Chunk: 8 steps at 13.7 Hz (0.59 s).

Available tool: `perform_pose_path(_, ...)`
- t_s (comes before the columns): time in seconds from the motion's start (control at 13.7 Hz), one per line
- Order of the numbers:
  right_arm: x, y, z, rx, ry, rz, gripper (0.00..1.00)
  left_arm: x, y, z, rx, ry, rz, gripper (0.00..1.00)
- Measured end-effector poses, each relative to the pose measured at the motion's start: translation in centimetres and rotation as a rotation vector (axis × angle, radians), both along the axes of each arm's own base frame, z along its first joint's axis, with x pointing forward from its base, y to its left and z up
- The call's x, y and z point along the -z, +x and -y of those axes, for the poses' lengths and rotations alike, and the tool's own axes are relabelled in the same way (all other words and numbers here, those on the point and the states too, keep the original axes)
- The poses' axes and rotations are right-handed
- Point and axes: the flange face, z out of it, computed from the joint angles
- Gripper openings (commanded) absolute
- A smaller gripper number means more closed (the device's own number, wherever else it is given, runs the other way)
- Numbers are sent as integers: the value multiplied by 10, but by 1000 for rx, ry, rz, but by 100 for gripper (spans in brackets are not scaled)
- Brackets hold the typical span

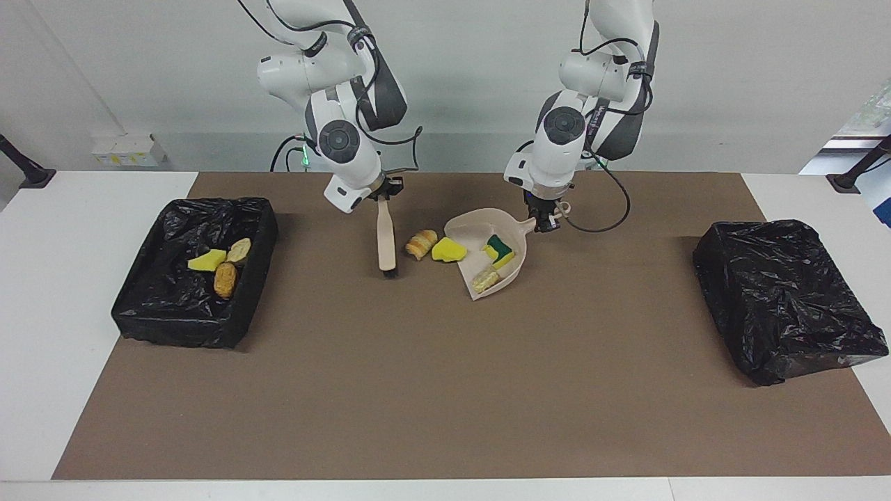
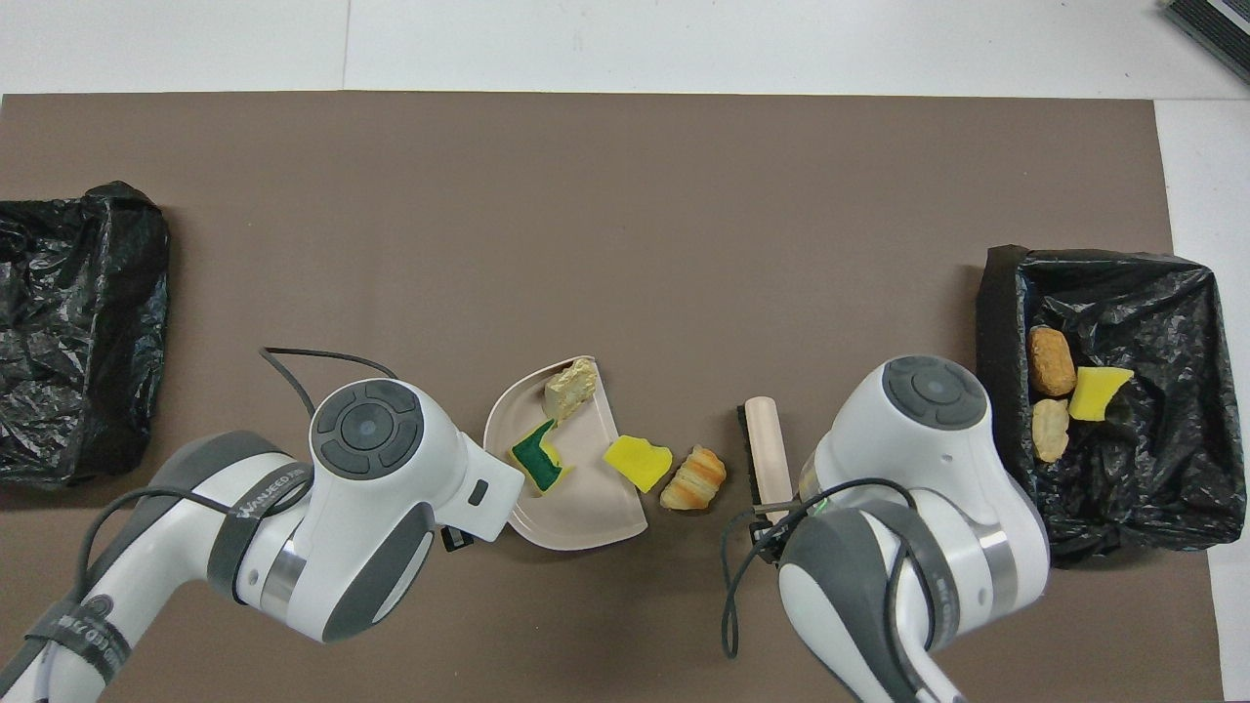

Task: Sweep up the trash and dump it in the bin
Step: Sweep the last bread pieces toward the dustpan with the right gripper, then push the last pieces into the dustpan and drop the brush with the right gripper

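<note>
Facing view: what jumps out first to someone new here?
Mid-mat, the left gripper holds the beige dustpan by its handle, a green-backed sponge bit and a pale scrap in it. At its mouth lie a yellow sponge bit and a striped bread piece; beside them the right gripper holds the brush upright. Three scraps sit in the open black-lined bin at the right arm's end.

Two high cameras face oppositely, sharing the brown mat.

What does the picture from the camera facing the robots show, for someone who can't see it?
The right claw holds a brush beside a bread piece and yellow sponge at the dustpan. The left claw holds the dustpan's handle. A black bin holds three scraps.
</note>
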Motion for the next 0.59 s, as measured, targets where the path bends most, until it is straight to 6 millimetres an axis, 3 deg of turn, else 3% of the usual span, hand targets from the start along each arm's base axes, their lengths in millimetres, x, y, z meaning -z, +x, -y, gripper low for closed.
perform_pose_path(0.22, 3, -20, -29, 81, -50, 60, 0, 0, 0, 0, 2, 1, 2, 0)
perform_pose_path(0.59, 43, -36, -118, 119, -28, 119, 0, 0, 0, 0, 4, 2, 4, 0)
